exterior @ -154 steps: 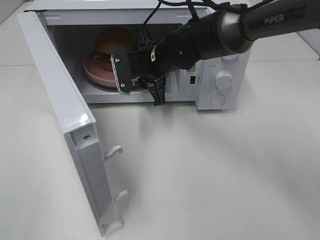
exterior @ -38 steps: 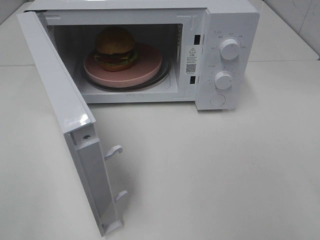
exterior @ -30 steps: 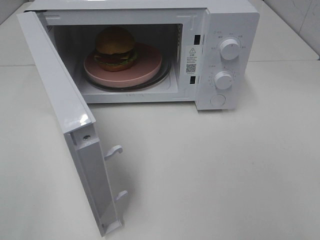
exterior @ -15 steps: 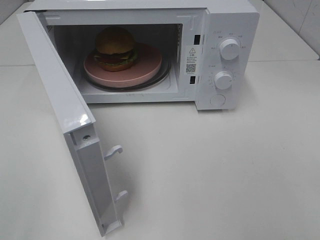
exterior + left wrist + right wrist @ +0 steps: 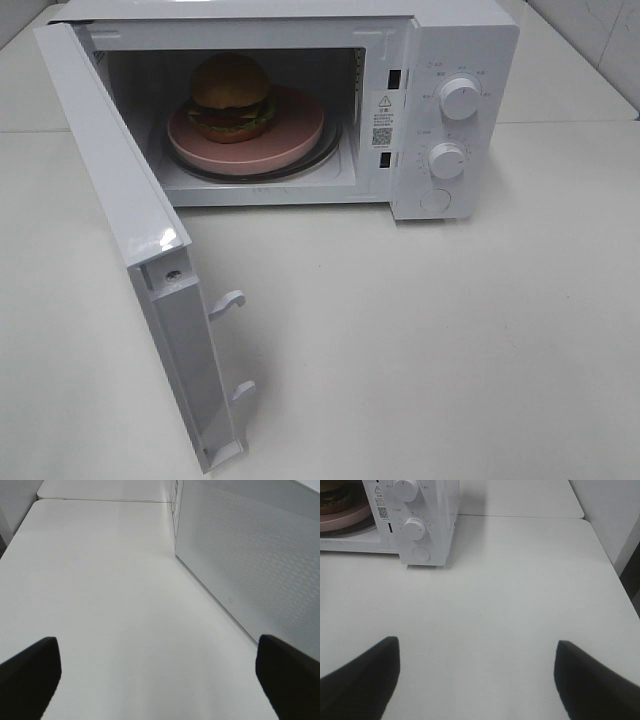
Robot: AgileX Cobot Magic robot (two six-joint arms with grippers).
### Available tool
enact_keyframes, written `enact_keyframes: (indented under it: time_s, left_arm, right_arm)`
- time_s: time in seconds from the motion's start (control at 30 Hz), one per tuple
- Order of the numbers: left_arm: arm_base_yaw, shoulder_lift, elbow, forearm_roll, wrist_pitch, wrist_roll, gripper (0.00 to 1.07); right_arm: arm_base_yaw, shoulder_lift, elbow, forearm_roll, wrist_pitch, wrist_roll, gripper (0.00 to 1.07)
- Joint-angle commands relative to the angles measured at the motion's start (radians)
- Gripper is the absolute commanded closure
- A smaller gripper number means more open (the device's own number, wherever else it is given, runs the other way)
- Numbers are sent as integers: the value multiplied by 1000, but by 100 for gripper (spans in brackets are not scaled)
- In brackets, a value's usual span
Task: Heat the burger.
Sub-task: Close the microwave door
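Burger (image 5: 231, 95) sits on a pink plate (image 5: 300, 128) inside the open microwave (image 5: 465, 40) on a white tabletop (image 5: 420, 330). Left gripper (image 5: 156, 645) and right gripper (image 5: 477, 645) are spread, empty.

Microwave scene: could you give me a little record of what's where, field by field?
microwave: on the table, door wide open
burger: inside, on the pink plate
controls: upper knob and lower knob, right of the cavity
left tool: open, empty, above the table
right tool: open, empty, above the table, facing the controls
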Motion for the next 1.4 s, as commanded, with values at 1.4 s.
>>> enact_keyframes:
  time_s: [1.4]
  left_arm:
    - [3, 106, -32, -43, -214, -4, 46]
  right_arm:
    - [-9, -35, 1, -1, 1, -5, 31]
